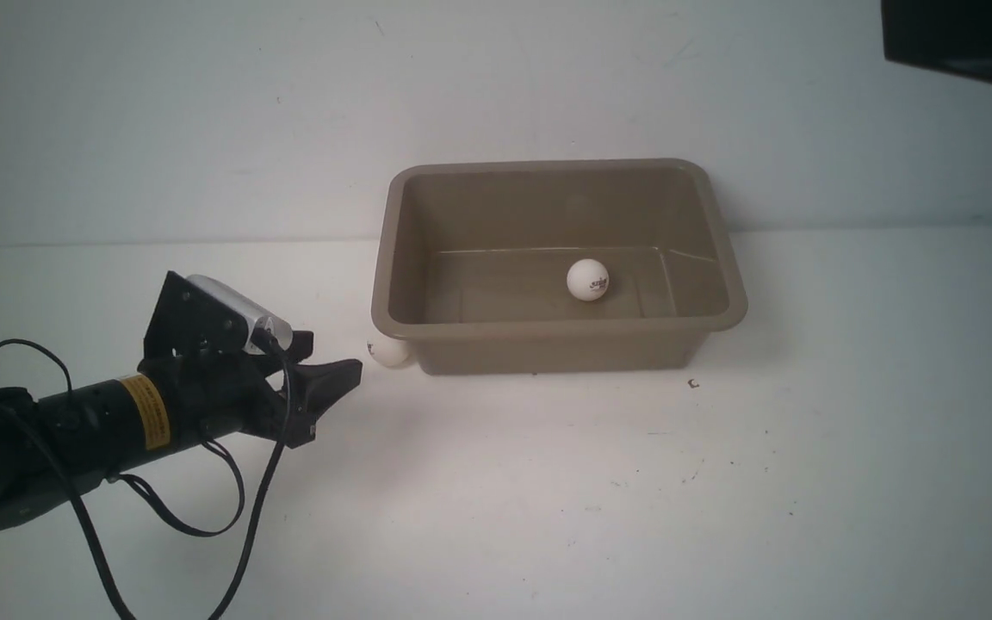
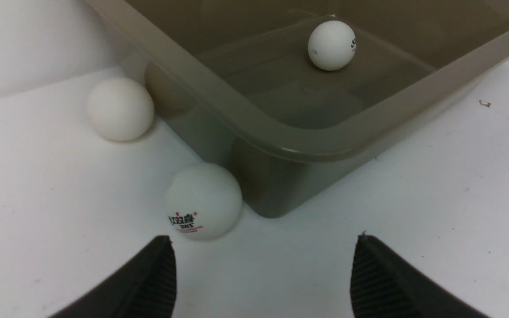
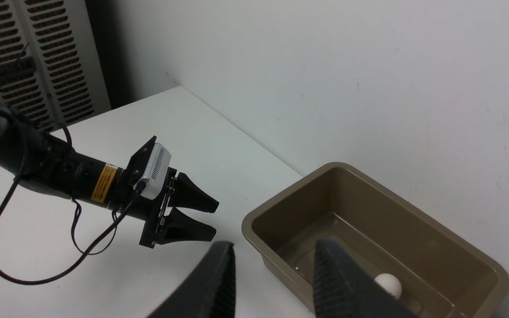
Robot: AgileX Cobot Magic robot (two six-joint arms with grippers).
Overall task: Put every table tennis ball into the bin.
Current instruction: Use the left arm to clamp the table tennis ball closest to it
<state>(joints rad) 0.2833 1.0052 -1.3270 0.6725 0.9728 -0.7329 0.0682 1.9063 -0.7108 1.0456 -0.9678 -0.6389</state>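
While 1 table tennis ball, the binned ball (image 1: 588, 280), lies on the floor of the bin (image 1: 724, 319), the front view shows another white ball against the bin's near left corner on the table (image 1: 548, 499). It is probably the printed ball (image 1: 388, 351), though too little of it shows to be sure. The left gripper (image 1: 337, 379) hangs low just short of it, close to the bin.

In the left wrist view the left gripper (image 2: 264, 238) has its jaws spread wide with nothing between them. The printed ball (image 2: 203, 201) sits just ahead, touching the bin's rounded corner. A plain ball (image 2: 119, 109) rests farther along the same outer wall. That leaves 2 balls outside and the binned ball (image 2: 332, 45) inside.

In the right wrist view the right gripper (image 3: 273, 245) hovers high over the bin (image 3: 254, 221). Its jaws are drawn in close, with only a narrow gap, and they grip nothing. The left gripper (image 3: 215, 218) and the binned ball (image 3: 389, 285) show below.

These balls should be very light, hollow and smooth. The shell is stiff but thin, so a hard squeeze could dent it. A nudge would likely send one rolling, and an off-centre pinch would squirt it out. I would take the printed ball across its widest middle, with the fingers set along the wall so that neither has to wedge between ball and bin.
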